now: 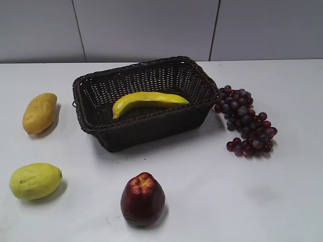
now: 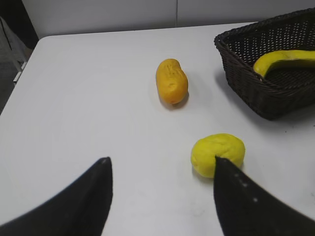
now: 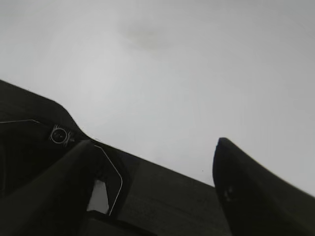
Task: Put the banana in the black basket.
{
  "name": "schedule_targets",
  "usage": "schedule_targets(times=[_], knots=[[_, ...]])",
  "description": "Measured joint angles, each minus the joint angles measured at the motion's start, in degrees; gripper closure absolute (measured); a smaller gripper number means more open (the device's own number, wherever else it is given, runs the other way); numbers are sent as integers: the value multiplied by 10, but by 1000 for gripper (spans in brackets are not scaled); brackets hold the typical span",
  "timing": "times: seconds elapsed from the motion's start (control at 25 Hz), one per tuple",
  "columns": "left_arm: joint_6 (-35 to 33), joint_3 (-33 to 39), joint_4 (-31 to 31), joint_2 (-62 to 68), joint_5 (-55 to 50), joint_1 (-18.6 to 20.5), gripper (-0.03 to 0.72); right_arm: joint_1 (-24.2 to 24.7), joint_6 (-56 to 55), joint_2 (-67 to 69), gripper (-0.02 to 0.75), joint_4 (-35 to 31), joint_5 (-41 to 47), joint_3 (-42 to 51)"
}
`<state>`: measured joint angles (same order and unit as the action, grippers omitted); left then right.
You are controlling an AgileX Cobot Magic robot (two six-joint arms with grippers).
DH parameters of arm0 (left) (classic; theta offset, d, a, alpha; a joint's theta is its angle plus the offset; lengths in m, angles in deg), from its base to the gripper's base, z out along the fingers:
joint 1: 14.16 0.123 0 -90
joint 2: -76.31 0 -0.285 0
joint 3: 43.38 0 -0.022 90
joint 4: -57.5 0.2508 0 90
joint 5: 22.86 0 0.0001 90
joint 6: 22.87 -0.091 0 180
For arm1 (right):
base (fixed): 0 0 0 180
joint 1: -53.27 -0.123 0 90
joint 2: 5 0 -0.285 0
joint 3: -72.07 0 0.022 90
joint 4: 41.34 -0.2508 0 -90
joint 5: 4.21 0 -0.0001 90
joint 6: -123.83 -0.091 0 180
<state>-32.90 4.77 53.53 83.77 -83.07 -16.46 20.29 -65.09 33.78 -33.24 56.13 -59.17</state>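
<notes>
Lying inside the black basket (image 1: pixel 101 132), the banana (image 1: pixel 147 100) runs left-right, far-right of the nearer left hand (image 2: pixel 160 189); both it and the right hand (image 3: pixel 152 167) gape empty.

The right gripper (image 3: pixel 155 184) hangs spread wide (2 dark fingers (image 3: pixel 246 191) apart) over bare white table (image 3: pixel 172 73).

Bright, even light from above; soft short shadows sit under the fruit on the table (image 1: pixel 212 191). Exterior view is slightly soft, and the right wrist view is dull, grey and hazy.
</notes>
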Motion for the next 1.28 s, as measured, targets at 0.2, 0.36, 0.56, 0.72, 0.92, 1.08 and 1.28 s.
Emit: schedule_targets(times=[0.2,0.36,0.56,0.72,0.92,1.08,1.28], knots=[[0,0,0,0,0,0,207,0,0,-9,145,0,0,0],[0,0,0,0,0,0,207,0,0,-9,145,0,0,0],[0,0,0,0,0,0,207,0,0,-18,145,0,0,0],[0,0,0,0,0,0,207,14,0,-52,145,0,0,0],[0,0,0,0,0,0,207,111,0,-117,145,0,0,0],[0,0,0,0,0,0,207,206,0,-173,145,0,0,0],[0,0,0,0,0,0,207,282,0,-251,145,0,0,1]])
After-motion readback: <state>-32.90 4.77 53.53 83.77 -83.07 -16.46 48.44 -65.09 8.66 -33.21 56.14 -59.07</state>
